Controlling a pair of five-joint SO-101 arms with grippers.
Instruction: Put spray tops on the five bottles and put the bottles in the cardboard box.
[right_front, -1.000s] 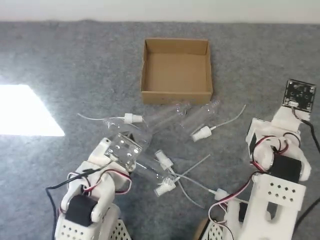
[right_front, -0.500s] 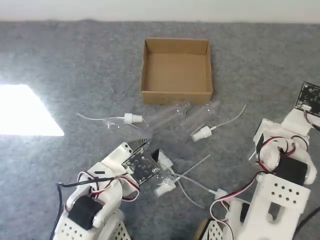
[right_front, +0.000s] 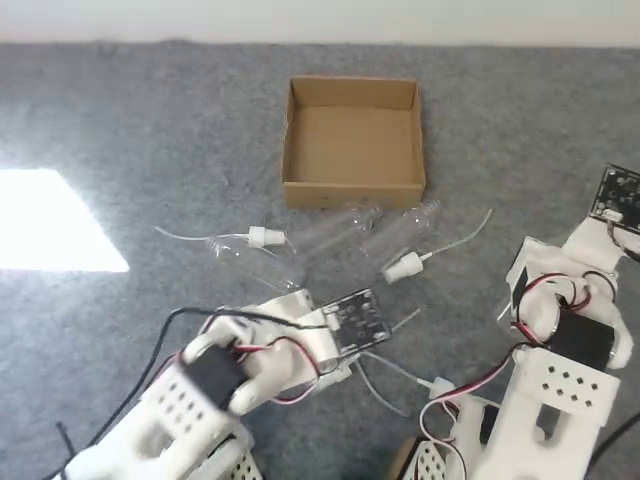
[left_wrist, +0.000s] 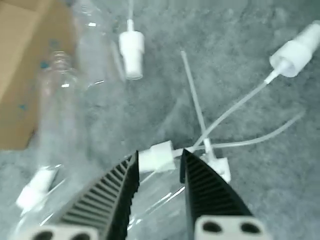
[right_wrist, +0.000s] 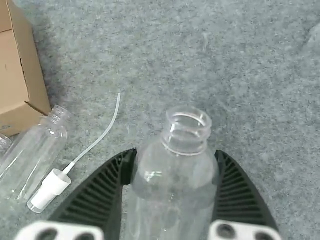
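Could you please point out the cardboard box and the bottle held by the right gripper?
cardboard box (right_front: 352, 194): high view, front wall.
bottle (right_wrist: 175, 172): right wrist view, clear shoulder.

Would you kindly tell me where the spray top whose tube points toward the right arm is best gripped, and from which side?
Grip the white head of the spray top, not its thin, probably bendy tube. It lies flat on the carpet, so come from above, jaws across the head, minding the open bottle close beside it.
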